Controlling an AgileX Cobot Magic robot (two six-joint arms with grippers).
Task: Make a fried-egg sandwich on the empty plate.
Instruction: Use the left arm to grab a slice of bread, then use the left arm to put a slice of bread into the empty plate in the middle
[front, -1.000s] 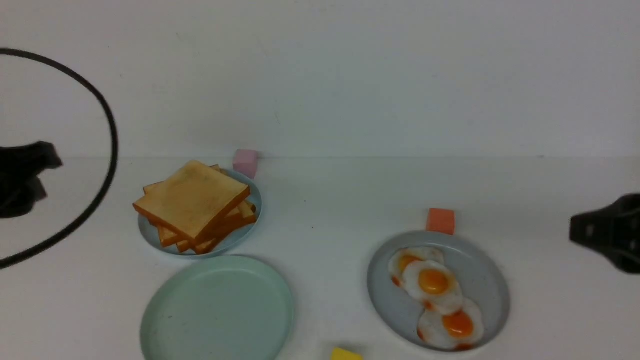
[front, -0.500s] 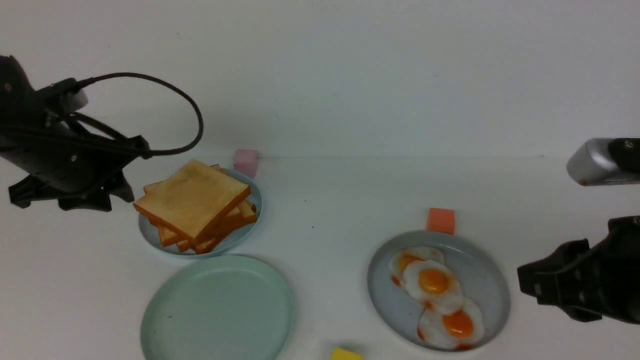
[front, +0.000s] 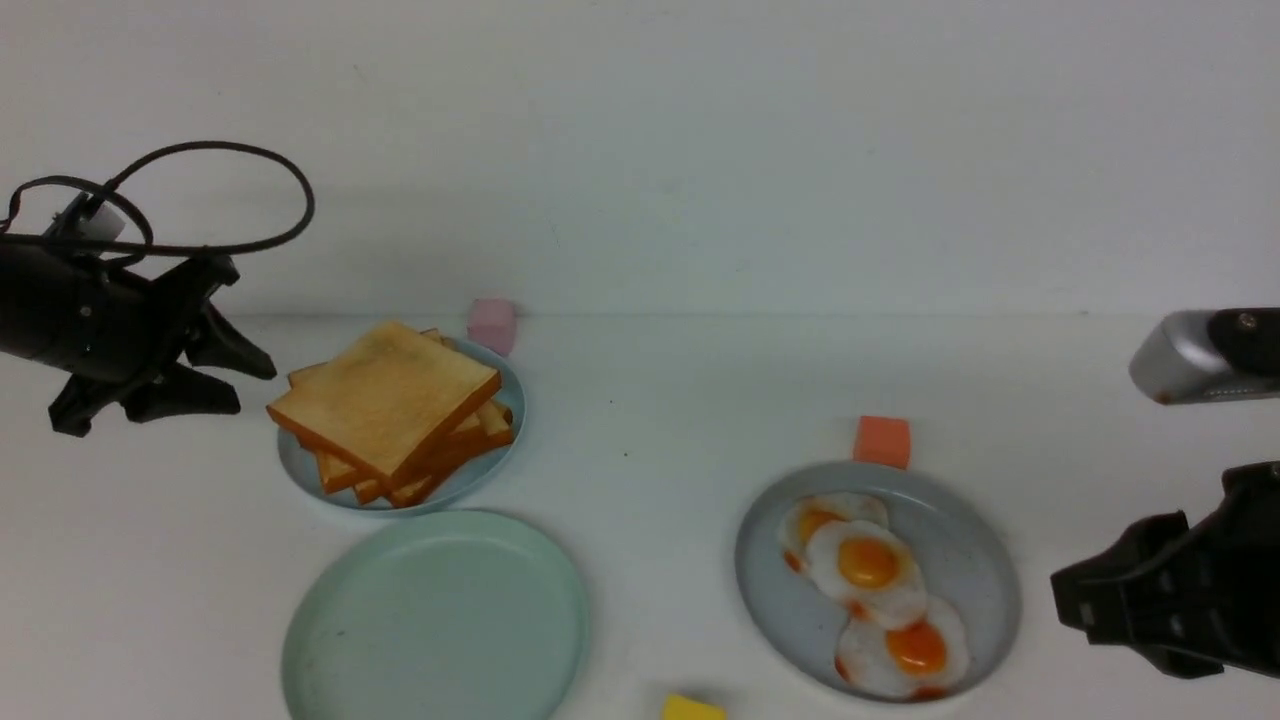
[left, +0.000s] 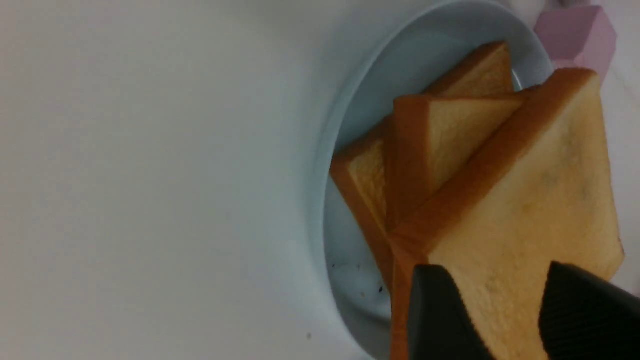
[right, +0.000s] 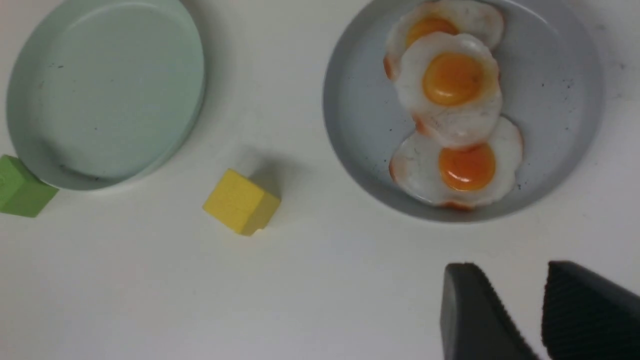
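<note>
While checking front view, noted left hand (front: 250, 388) open, just beside toast slices (front: 385, 400); right hand (front: 1075, 605) open, near fried eggs (front: 868, 563) on grey-blue plate (front: 985, 545); empty plate (front: 435, 620) untouched.

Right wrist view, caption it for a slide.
Open black right fingers near a round grey-blue plate of three fried eggs; round mint-green plate empty, small yellow cube and green cube beside it.

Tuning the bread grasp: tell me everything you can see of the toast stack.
The toast stack is at least three square slices, golden-tan faces with darker orange-brown crusts. They lie flat but fanned, corners offset, the top slice turned against those below, all resting on the light-blue plate. A pink cube stands just behind. The left gripper, jaws open, hovers by the stack's left corner; contact cannot be told.
</note>
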